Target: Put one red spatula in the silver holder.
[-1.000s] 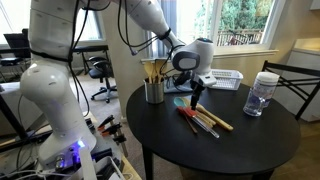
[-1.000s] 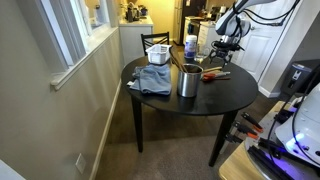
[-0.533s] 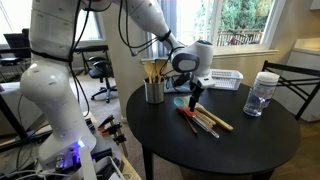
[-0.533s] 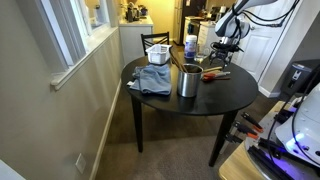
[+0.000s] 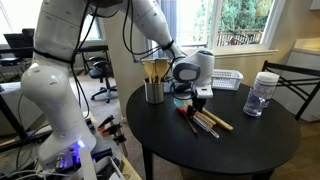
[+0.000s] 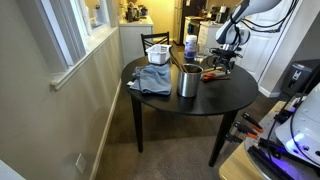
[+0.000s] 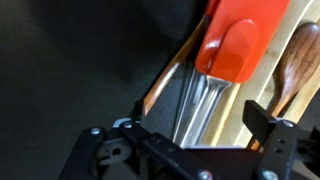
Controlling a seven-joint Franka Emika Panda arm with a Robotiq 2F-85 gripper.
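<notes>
The red spatula point(image 7: 230, 45) lies flat on the black table among plain wooden utensils, its shiny clear handle running down between my jaws. It also shows in an exterior view point(image 5: 188, 117). My gripper point(image 7: 200, 128) is open, low over the table, with a finger on each side of that handle. It shows in both exterior views point(image 5: 197, 101) point(image 6: 222, 67). The silver holder point(image 5: 153, 91) stands upright to the side with several wooden utensils in it, apart from the gripper, and shows in the other exterior view too point(image 6: 187, 82).
A clear jar with a white lid point(image 5: 262, 93) and a white slatted basket point(image 5: 224, 79) stand on the round black table point(image 5: 240, 150). A folded blue cloth point(image 6: 153, 79) lies beside the holder. A dark chair point(image 5: 292, 85) stands at the table's edge.
My gripper has moved down onto the pile of utensils and now straddles the red spatula's handle. The utensils and the holder have not moved.
</notes>
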